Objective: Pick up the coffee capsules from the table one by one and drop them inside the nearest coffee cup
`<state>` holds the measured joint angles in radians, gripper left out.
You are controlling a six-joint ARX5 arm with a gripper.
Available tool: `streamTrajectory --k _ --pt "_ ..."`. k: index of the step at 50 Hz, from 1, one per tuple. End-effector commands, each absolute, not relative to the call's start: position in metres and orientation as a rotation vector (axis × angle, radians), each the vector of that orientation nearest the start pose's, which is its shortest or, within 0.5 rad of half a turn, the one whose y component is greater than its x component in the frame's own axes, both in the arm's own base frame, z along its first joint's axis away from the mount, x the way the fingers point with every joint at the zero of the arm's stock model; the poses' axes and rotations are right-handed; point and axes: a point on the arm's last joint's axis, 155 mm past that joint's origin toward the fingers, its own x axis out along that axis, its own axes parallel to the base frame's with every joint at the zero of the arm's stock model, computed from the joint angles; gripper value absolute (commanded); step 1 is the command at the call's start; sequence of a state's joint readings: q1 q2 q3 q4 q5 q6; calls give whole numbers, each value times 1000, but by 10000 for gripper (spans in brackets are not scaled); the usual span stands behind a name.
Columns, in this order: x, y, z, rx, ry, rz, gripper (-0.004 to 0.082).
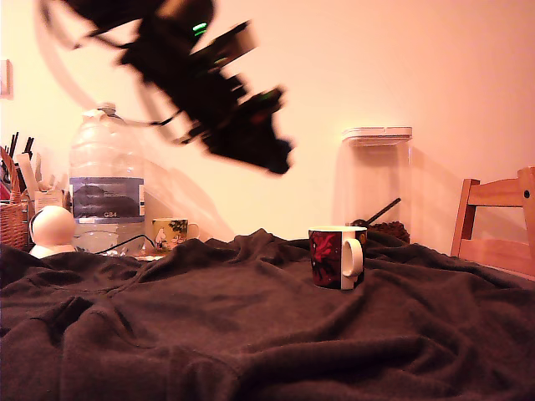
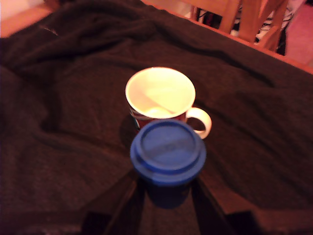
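Observation:
My gripper (image 2: 166, 193) is shut on a blue coffee capsule (image 2: 167, 152), whose flat round lid faces the wrist camera, with a dark finger on each side of it. Just beyond the capsule stands the coffee cup (image 2: 160, 93), upright, its white inside showing nothing in it. In the exterior view the red-and-black cup (image 1: 337, 257) sits on the dark brown cloth of the table (image 1: 251, 334). The motion-blurred arm and gripper (image 1: 280, 159) hang high above the cloth, toward the exterior view's left of the cup. The capsule itself does not show in that view.
A large water bottle (image 1: 106, 180), a small pale mug (image 1: 170, 232) and a white round object (image 1: 52, 231) stand at the back left. A clear lidded container (image 1: 378, 180) stands behind the cup. A wooden chair (image 1: 497, 221) is at the right edge.

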<state>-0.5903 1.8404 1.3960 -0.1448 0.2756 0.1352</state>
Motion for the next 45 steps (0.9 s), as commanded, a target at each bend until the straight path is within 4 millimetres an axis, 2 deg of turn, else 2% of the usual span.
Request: streamTrajectory --k 1,22,45 --pt "423 -350 145 245 602 -888 198" --pt "449 -392 142 323 650 -917 198" --pt "476 -406 112 377 738 -901 198"
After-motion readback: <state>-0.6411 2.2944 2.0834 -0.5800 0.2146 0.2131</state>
